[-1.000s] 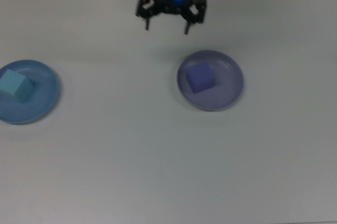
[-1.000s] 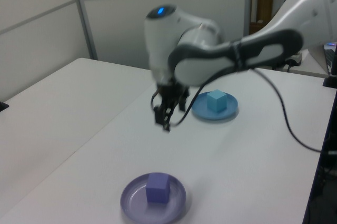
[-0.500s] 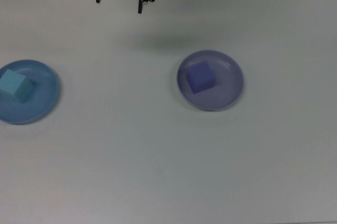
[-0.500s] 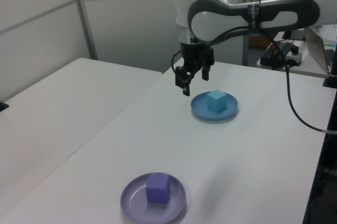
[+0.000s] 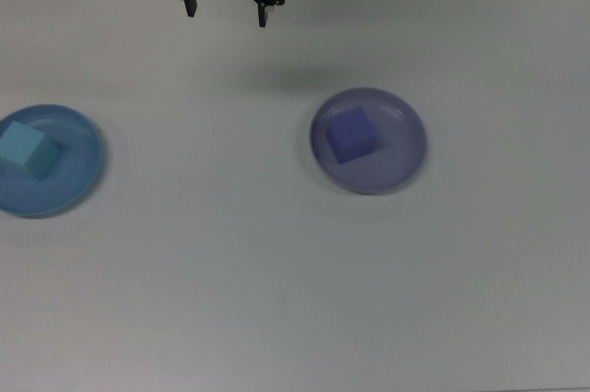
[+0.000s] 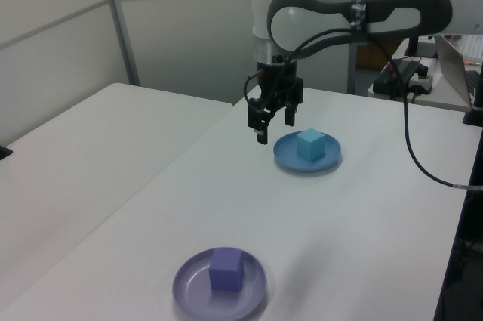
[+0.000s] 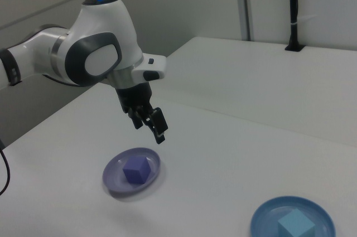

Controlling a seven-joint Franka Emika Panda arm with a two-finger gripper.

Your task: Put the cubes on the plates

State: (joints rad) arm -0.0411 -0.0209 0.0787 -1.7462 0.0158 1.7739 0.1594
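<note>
Cubes both on plates: cyan cube [image 5: 22,149] sitting on blue plate [image 5: 78,180] at the top view's left edge; violet cube [image 5: 351,135] sitting on lavender plate [image 5: 401,148] right of centre in the top view. Each cube resting flat inside its rim, a little off the plate's middle. Plates well apart on white table [image 5: 230,272].

Gripper [image 5: 226,12] raised above the table near the top view's upper edge, between the two plates as seen across that frame but clear of both. Fingers spread apart, pointing down, grasping nothing. Faint shadow on the table above and left of the lavender plate in the top view.

Seen in the left view: gripper [image 6: 270,123] hanging just left of the blue plate [image 6: 290,158], higher than the cyan cube [image 6: 309,143]; lavender plate [image 6: 192,291] with violet cube [image 6: 226,269] near the bottom edge.

Seen in the right view: gripper [image 7: 151,125] hovering above and slightly right of the lavender plate [image 7: 114,178]; blue plate [image 7: 265,220] at lower right.
</note>
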